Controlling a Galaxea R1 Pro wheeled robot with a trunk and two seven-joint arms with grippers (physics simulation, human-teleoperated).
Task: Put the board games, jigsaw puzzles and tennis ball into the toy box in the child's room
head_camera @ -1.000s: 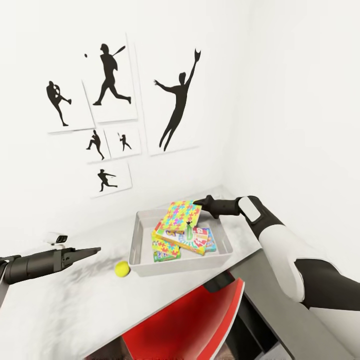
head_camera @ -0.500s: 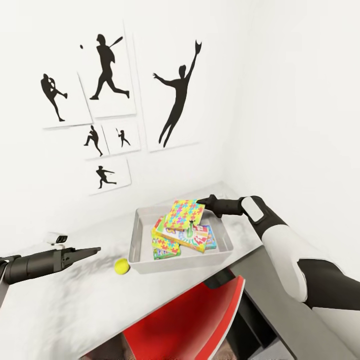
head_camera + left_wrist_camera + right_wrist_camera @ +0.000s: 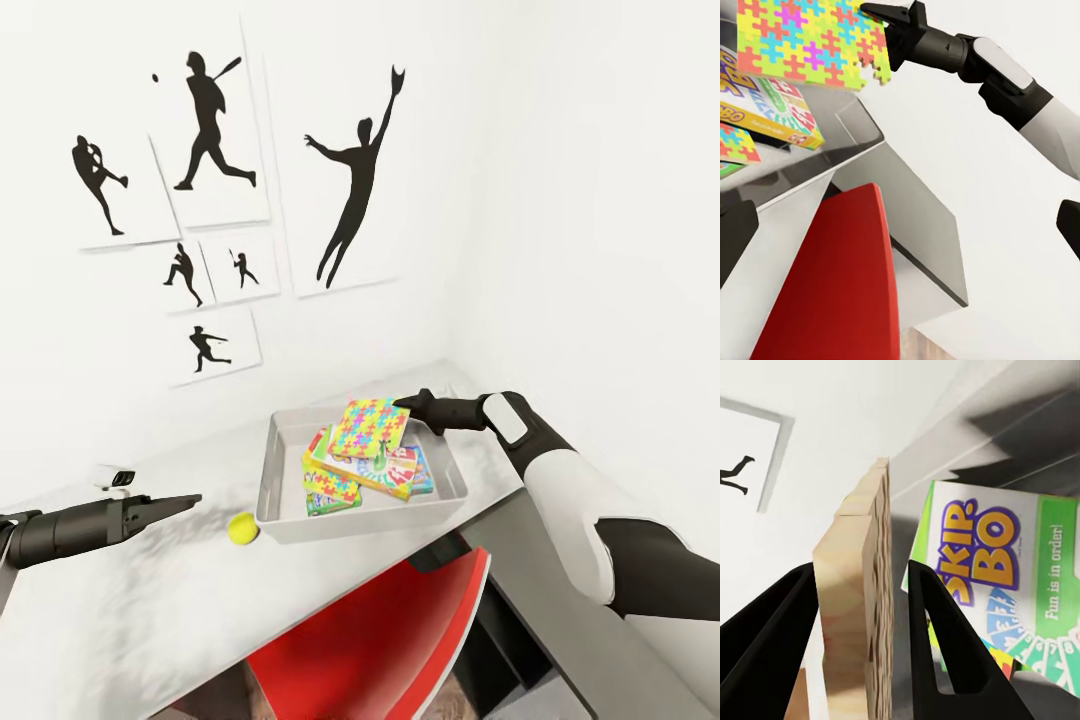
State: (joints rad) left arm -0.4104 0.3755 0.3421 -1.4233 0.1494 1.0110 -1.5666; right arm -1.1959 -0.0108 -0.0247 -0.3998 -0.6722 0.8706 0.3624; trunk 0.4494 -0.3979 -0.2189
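Head view: jigsaw puzzle (image 3: 371, 428) is still held over toy box (image 3: 285, 520).

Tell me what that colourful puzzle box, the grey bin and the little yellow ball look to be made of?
The jigsaw puzzle, pinched by the right gripper, looks like printed card on top, yet its edge shows pale wood grain, so possibly wood. The toy box looks like smooth matte grey plastic. The tennis ball is dull yellow-green, probably felt; too small to be sure.

The right pincer (image 3: 408, 405) is clamped on the jigsaw puzzle with its arm outstretched, while the left pincer (image 3: 185, 500) hovers level.
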